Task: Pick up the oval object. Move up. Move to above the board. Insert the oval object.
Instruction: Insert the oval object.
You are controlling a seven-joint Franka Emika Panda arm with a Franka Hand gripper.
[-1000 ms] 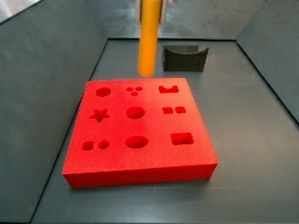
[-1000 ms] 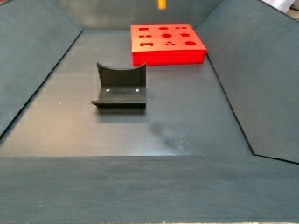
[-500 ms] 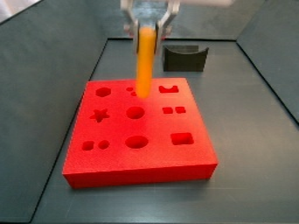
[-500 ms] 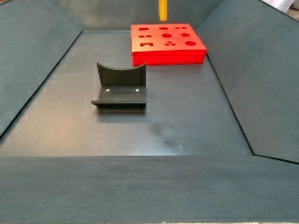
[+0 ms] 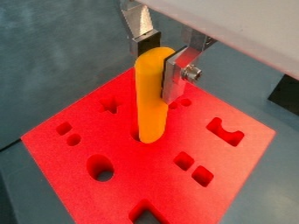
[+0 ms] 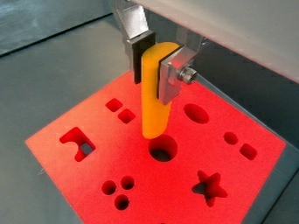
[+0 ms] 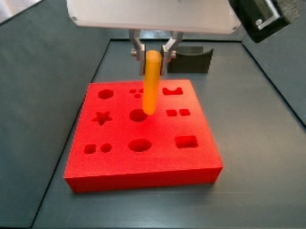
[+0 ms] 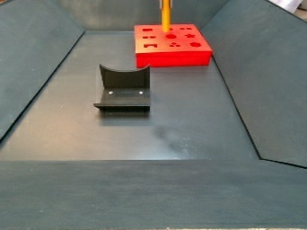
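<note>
Jaws of the gripper (image 7: 153, 51) clamp the oval object (image 7: 149, 82) upright above the board (image 7: 120, 165).

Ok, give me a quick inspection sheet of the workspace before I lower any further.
Surface: dark grey floor, bare.
Job's things: slim orange-yellow oval peg held upright, its tip over a round recess in the bright-red rectangular board; whether it has entered, cannot tell.
Clutter: dark L-shaped fixture, apart from the board.
Grippers: gripper above the board, shut on the peg.
Cables: nothing seen.
Surroundings: dark sloped walls.
</note>
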